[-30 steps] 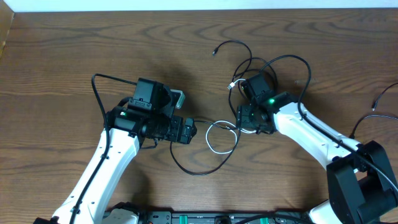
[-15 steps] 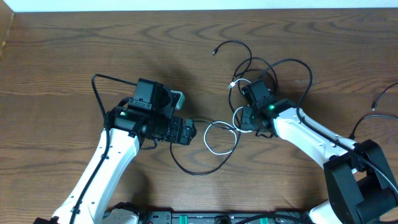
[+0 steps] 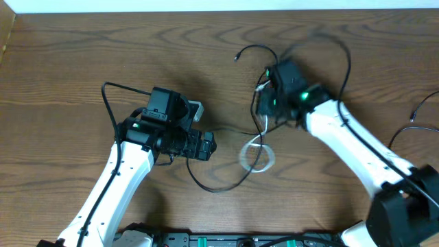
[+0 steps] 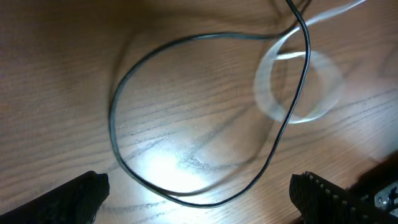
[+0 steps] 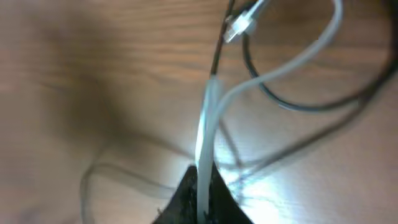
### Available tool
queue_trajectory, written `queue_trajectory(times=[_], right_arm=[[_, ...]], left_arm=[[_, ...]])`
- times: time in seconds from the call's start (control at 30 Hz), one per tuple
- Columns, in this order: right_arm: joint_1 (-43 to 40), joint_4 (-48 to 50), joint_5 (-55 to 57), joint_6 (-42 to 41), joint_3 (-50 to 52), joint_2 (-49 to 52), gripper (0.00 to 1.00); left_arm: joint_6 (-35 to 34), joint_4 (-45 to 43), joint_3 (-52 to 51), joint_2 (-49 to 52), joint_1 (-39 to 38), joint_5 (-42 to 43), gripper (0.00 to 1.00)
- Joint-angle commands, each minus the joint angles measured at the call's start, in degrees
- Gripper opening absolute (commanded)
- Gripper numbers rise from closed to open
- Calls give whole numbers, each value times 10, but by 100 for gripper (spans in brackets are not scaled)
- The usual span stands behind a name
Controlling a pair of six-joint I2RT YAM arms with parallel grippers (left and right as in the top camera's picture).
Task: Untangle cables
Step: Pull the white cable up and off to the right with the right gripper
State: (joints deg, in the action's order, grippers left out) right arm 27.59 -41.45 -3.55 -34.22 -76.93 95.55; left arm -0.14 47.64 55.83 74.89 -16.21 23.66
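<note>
The cables lie tangled at mid-table. A white cable forms a blurred loop, and one strand rises to my right gripper. In the right wrist view that gripper is shut on the white cable, whose plug shows farther up. A black cable curves below the white loop, and more black cable loops behind the right wrist. My left gripper sits left of the white loop. Its fingers stand wide open, with the black cable lying on the wood between them.
Another black cord with a plug end lies at the table's right edge. The left arm's own thick wire arcs out to the left. The wooden table ends at a pale strip along the far edge.
My right gripper has shut on the white cable and moved toward the far side, lifting a strand. The white loop has slid right and shrunk. The left arm has stayed put.
</note>
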Motion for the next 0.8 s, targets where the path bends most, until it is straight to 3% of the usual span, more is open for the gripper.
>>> queue_trajectory(times=[0.0, 0.17, 0.37, 0.57, 0.77], right_arm=[[-4, -60, -16, 48, -178, -36, 1], [-5, -124, -16, 67, -337, -37, 1], [-16, -147, 51, 108, -427, -39, 1], [-71, -206, 189, 138, -430, -39, 1], [-203, -226, 259, 186, -430, -38, 1]], left_arm=[[6, 3, -5, 3, 1, 3, 99], [5, 2, -5, 3, 1, 3, 99], [5, 3, -5, 3, 1, 3, 99], [5, 3, -5, 3, 1, 3, 99], [5, 3, -5, 3, 1, 3, 99]])
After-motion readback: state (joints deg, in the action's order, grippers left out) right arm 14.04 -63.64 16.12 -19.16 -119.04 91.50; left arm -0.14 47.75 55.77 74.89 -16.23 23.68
